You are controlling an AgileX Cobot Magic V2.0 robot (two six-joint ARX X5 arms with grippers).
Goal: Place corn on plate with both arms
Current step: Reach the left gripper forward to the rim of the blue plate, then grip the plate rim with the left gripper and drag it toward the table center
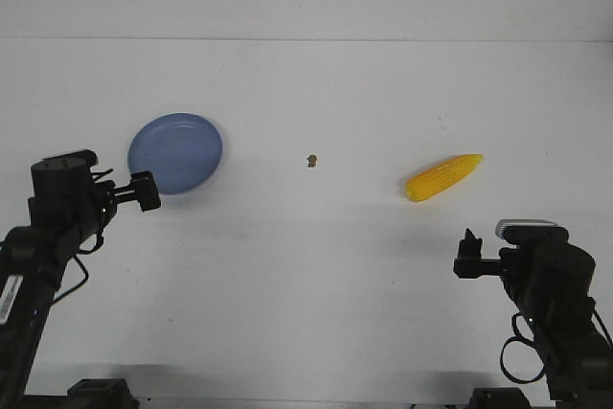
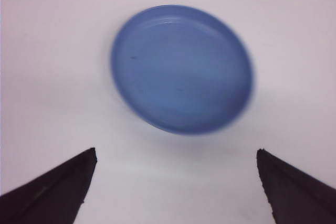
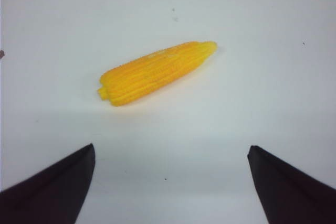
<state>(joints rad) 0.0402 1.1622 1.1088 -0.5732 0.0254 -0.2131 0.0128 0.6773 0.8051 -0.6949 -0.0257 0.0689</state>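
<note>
Both arms are black throughout — chunky, blocky links with rounded joints. The left arm (image 1: 53, 227) carries a box-like wrist block with a black top, and a short ribbed black knob juts from its side. Thin black cables loop loosely beside that block. A small white label marks its lower link. The right arm (image 1: 556, 304) has the same dark housing, capped by a silver-grey plate, with a black cable curling in a loop below it. In the wrist views each arm's fingers (image 2: 50, 195) (image 3: 47, 192) show as matte black wedges — plain, tapering to points.
</note>
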